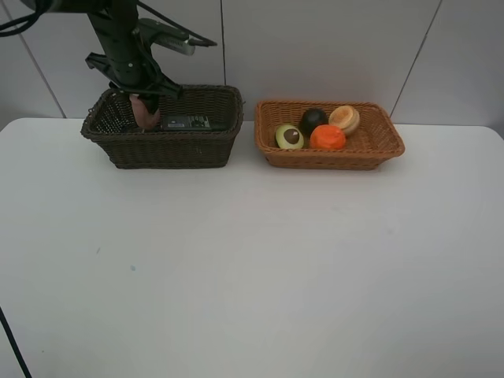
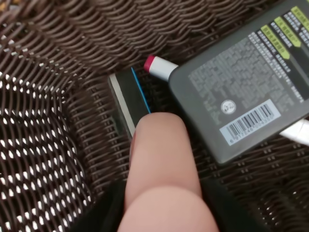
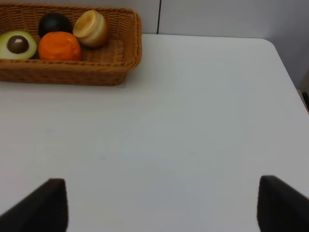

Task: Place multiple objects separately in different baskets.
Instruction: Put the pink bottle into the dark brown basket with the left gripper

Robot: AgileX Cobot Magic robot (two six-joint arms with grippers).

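White counter [image 1: 236, 260] scene: left tool [image 1: 144, 101] clenched on pink white-capped bottle [image 1: 144, 112] inside far-left deep dark-brown wicker basket [image 1: 169, 148], release likely next; right tool [image 3: 161, 203] released, idle.

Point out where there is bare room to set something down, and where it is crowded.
Bare: the white table in front of both baskets. Crowded: the tan basket with avocado, mangosteen, orange and tan fruit; the dark basket, with the left gripper holding the pink bottle beside the dark grey container.

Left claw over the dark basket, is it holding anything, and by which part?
The left claw is shut on the pink bottle, gripping its near end; the far end points down into the dark brown basket.
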